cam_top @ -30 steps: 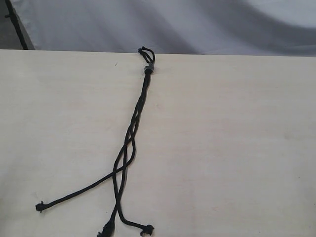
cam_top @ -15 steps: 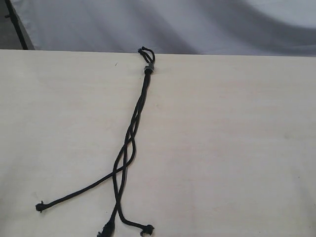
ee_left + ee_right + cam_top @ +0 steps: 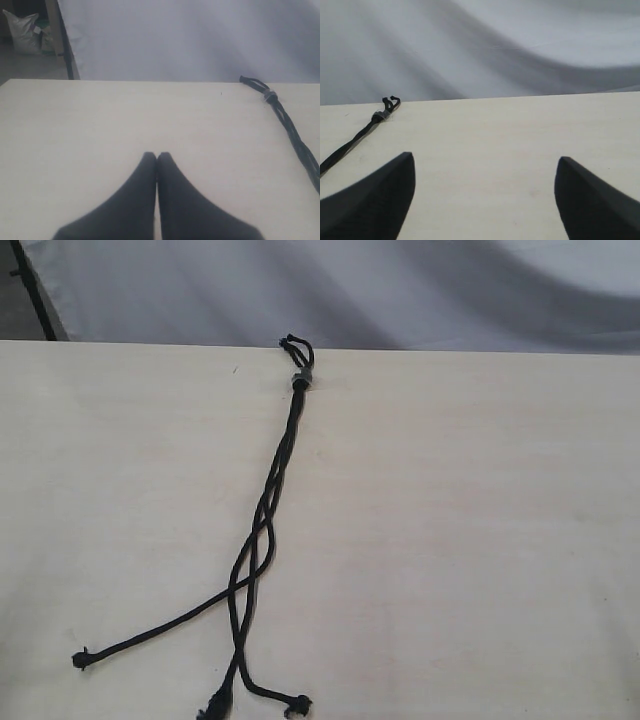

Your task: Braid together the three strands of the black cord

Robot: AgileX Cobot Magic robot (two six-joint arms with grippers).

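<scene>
On the worktop [image 3: 480, 540], exterior view: the black cord [image 3: 285, 450] lies lengthwise, running from the far edge toward the near edge. Its grey band [image 3: 301, 381] sits at the far edge, with short loops [image 3: 297, 343] just beyond it. Below the band the three strands [image 3: 255, 540] run tightly together, cross loosely at mid-length, then part. One knotted tip [image 3: 80, 658] lies well off to the left. The other two tips lie near each other at the near edge.

Left wrist view: the left gripper [image 3: 157, 156] is over bare worktop with its fingers pressed together and nothing between them. The cord lies well apart from it, banded end at the far edge.

Right wrist view: the right gripper [image 3: 485, 159] has its fingers spread wide and grips nothing; bare worktop shows in the gap. The banded end of the cord lies off to one side, apart from both fingers.
</scene>
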